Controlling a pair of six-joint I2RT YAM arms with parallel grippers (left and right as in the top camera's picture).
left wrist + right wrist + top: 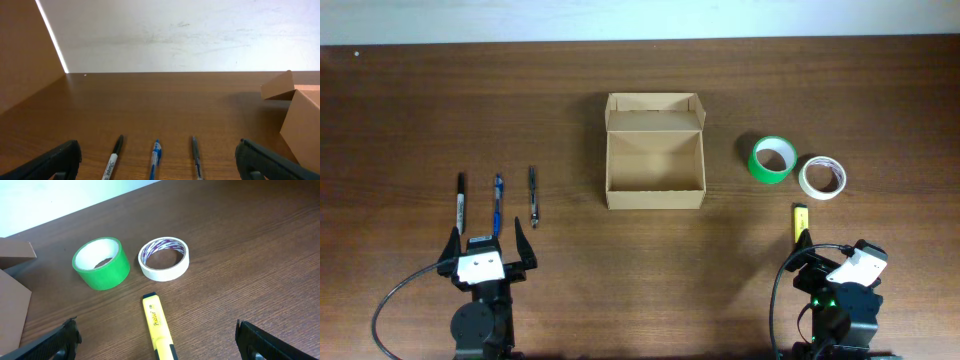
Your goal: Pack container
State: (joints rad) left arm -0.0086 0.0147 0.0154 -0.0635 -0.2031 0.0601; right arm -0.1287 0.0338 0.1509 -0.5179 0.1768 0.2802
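— Container point(655, 150) first: where do we see it?

— We see it mid-table point(420, 100) from overhead, open on top, its lid flap folded back on the far side. It lies between our 2 arms and farther out than both.

— How does it sit relative to the left gripper point(487, 248)?

— Well apart, ahead and off to the right. In the left wrist view the container point(305, 115) only shows at the right edge. The left gripper point(159, 162) has its fingers spread wide and holds nothing.

— What lies in front of it?

— We count 3 pens side by side, apart from each other: a black marker point(460, 200), a blue pen point(498, 203) and a dark pen point(532, 195). All 3 are just ahead of the fingertips, well left of the container.

— And the right gripper point(832, 250)?

— Its fingers are also parted and hold nothing. The container point(12, 305) is ahead and to its left, at the left edge of the right wrist view.

— Anything between them?

— A yellow highlighter point(157, 325) lies just ahead of the right gripper point(160, 342). Beyond it, a green tape roll point(100, 262) and a white tape roll point(164, 258) sit close together; the green 1 is nearer the container, not touching it.
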